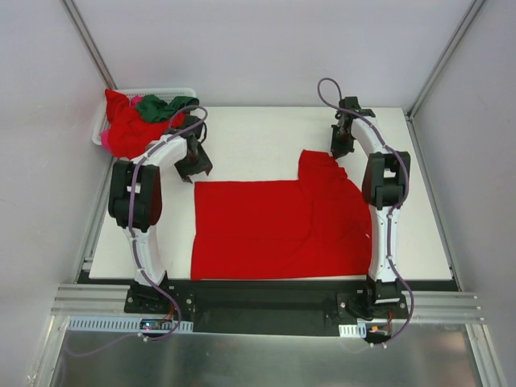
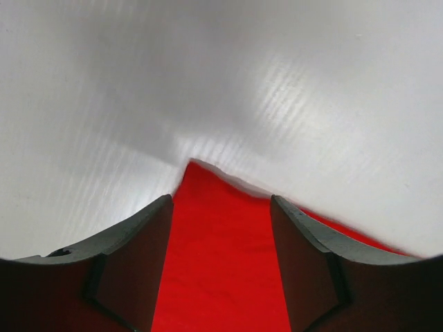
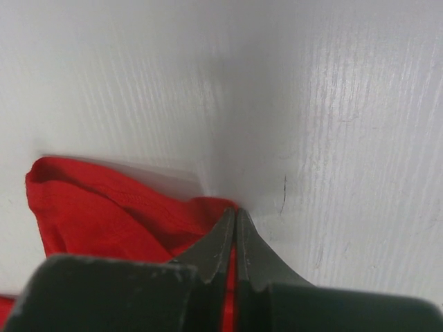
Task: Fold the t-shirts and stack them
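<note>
One red t-shirt (image 1: pixel 266 230) lies spread on the table (image 1: pixel 258 133); nothing is stacked yet. My right fingers (image 3: pixel 223 242) pinch its far corner shut. My left fingers (image 2: pixel 131 256) straddle another corner, open. More shirts (image 1: pixel 129 129) wait in the basket (image 1: pixel 165 91).

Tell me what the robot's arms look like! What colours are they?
The left arm and right arm are white and curvy with chunky black joints. A purplish cable loops along each. The left gripper and right gripper have black pointed fingers.
</note>
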You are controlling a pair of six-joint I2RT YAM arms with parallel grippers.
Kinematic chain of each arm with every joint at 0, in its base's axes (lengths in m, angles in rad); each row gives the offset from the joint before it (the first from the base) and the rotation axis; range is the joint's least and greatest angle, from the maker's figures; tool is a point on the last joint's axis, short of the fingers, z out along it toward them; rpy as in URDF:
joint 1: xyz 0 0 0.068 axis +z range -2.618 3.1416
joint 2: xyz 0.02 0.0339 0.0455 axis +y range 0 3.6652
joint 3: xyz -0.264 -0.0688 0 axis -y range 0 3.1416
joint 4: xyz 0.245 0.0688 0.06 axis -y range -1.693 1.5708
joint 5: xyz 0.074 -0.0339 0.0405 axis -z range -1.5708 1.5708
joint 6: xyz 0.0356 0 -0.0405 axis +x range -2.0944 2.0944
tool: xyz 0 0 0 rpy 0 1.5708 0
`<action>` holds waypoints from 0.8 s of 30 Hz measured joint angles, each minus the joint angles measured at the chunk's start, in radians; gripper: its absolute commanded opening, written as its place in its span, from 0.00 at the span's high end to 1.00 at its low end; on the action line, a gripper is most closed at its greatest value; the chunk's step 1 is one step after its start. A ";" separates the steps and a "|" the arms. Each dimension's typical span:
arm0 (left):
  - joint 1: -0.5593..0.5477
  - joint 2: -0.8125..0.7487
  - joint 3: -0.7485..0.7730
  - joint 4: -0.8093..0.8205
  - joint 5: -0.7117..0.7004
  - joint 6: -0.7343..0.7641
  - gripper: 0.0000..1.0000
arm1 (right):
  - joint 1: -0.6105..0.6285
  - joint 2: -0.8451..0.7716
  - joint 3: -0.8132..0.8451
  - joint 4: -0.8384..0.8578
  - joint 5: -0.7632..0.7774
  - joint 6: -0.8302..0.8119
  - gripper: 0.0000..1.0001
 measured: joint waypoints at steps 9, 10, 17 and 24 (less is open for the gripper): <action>0.013 0.101 0.027 -0.010 -0.056 -0.046 0.53 | 0.003 -0.007 -0.012 0.000 0.005 -0.005 0.99; 0.013 0.107 0.034 -0.010 -0.057 -0.048 0.55 | 0.003 -0.007 -0.012 0.000 0.005 -0.005 0.99; 0.013 0.120 0.048 -0.004 -0.068 -0.058 0.59 | 0.003 -0.007 -0.012 0.000 0.006 -0.005 0.99; 0.013 0.110 0.019 0.021 -0.071 -0.069 0.56 | 0.003 -0.007 -0.012 0.000 0.011 -0.013 0.99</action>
